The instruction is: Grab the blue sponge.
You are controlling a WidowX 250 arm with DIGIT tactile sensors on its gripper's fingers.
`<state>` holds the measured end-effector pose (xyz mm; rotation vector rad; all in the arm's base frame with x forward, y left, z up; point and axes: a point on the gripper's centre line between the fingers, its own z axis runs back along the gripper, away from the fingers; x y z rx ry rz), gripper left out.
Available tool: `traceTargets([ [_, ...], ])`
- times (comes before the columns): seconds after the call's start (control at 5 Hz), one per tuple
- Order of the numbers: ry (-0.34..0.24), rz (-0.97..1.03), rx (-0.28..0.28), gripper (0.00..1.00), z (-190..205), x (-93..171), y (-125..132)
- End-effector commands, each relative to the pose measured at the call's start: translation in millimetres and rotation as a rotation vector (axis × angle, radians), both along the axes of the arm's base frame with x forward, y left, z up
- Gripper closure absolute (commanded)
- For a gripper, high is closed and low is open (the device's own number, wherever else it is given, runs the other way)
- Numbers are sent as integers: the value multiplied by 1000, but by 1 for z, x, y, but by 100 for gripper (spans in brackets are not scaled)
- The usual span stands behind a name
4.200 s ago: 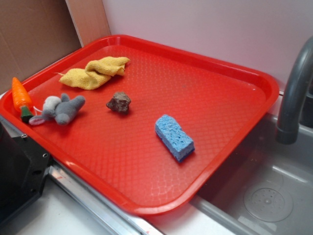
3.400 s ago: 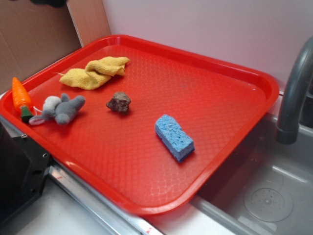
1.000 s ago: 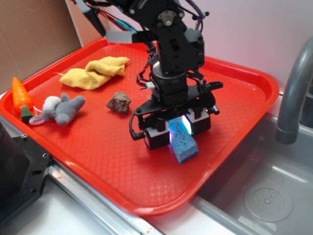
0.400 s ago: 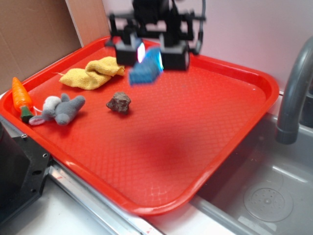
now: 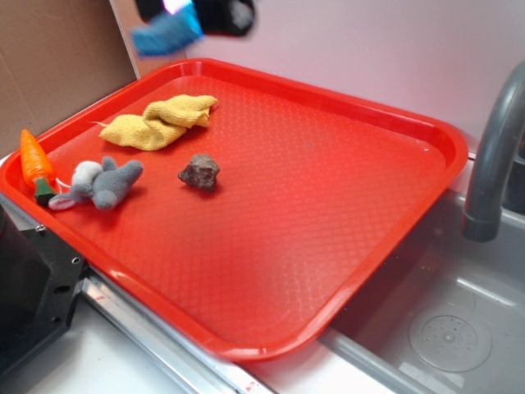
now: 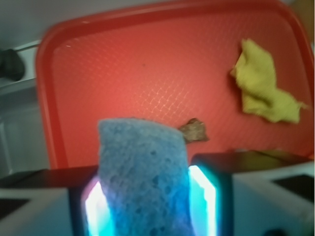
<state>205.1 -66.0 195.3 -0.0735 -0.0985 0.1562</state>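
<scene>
Blue sponge (image 6: 142, 177) porous and rough with a pitted matt face, red tray (image 5: 361, 205) glossy plastic with a fine diamond-textured floor, yellow cloth (image 5: 160, 121) soft nubby terry, grey plush mouse (image 5: 102, 183) fuzzy fabric, faucet (image 5: 492, 156) smooth matt grey, sink (image 5: 459, 328) dull brushed metal

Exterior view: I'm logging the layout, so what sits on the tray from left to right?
Toy carrot → grey plush mouse → yellow cloth → brown rock.
</scene>
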Motion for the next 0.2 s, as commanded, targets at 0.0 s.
traceTargets([
  [0.0, -34, 7, -76, 100, 28, 8, 13],
])
